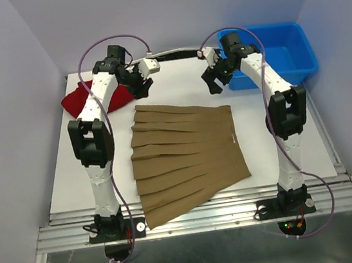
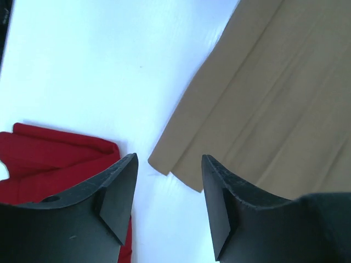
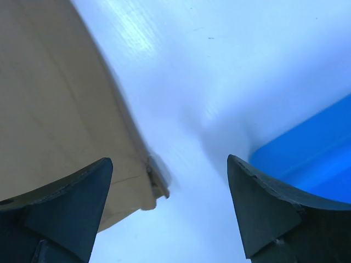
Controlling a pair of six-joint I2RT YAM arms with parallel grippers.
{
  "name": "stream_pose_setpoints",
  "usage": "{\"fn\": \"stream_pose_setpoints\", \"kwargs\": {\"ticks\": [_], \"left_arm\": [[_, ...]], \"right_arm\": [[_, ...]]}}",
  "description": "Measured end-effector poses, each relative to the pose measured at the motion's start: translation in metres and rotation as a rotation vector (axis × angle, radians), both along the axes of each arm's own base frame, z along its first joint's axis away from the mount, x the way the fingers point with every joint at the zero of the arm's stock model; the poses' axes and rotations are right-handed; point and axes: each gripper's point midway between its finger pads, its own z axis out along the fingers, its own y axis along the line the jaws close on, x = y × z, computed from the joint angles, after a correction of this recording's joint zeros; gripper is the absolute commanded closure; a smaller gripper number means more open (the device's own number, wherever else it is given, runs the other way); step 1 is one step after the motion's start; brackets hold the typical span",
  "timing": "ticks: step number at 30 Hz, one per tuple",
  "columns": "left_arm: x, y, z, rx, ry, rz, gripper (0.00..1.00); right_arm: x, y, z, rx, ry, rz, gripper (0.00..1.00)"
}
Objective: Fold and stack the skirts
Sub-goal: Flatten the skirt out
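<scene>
On the tabletop (image 1: 282, 150) centre: tan skirt (image 1: 186, 156) lay flat, red skirt (image 1: 74, 101) bunched far left | left fingers (image 2: 118, 189) part-open, right fingers (image 3: 263, 203) wide, both empty, near the tan skirt's far corners | advice: pinch both corners squarely, fold evenly toward near hem

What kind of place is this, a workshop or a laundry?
Most likely a robotics lab test bench: a left arm and right arm bolted to a metal rail at a white table, with a tan skirt, red skirt and blue bin laid out.
</scene>
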Motion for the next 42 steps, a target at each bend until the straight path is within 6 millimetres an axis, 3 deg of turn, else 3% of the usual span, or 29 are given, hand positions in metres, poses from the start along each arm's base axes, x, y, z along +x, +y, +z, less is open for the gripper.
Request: {"fn": "stream_pose_setpoints", "kwargs": {"ticks": [2,4,7,10,12,18,22,31,36,42], "left_arm": [[0.015,0.002,-0.026,0.003,0.039,0.012,0.38],[0.022,0.002,-0.051,0.007,0.076,0.020,0.38],[0.028,0.004,-0.097,0.018,0.151,0.034,0.38],[0.028,0.006,-0.125,0.028,0.198,0.040,0.38],[0.029,0.006,-0.138,0.035,0.214,0.041,0.38],[0.027,0.008,-0.151,0.055,0.219,0.008,0.41],[0.019,0.009,-0.157,0.066,0.214,-0.042,0.54],[0.002,0.009,-0.158,0.068,0.221,-0.093,0.71],[0.000,0.009,-0.158,0.067,0.231,-0.095,0.76],[-0.002,0.010,-0.158,0.071,0.241,-0.094,0.78]], "right_arm": [[0.017,-0.008,-0.004,-0.019,-0.016,-0.011,0.13],[0.020,-0.011,-0.024,-0.047,0.009,-0.007,0.16],[0.012,-0.012,-0.066,-0.100,0.090,0.015,0.20],[-0.003,-0.015,-0.106,-0.154,0.168,0.045,0.25],[-0.001,-0.017,-0.107,-0.168,0.149,0.059,0.25],[-0.004,-0.021,-0.111,-0.188,0.150,0.080,0.27],[-0.006,-0.022,-0.111,-0.200,0.151,0.110,0.28],[-0.019,-0.027,-0.107,-0.198,0.204,0.122,0.25],[-0.024,-0.043,-0.092,-0.187,0.247,0.093,0.25],[-0.033,-0.064,-0.092,-0.184,0.305,0.074,0.27]]}}
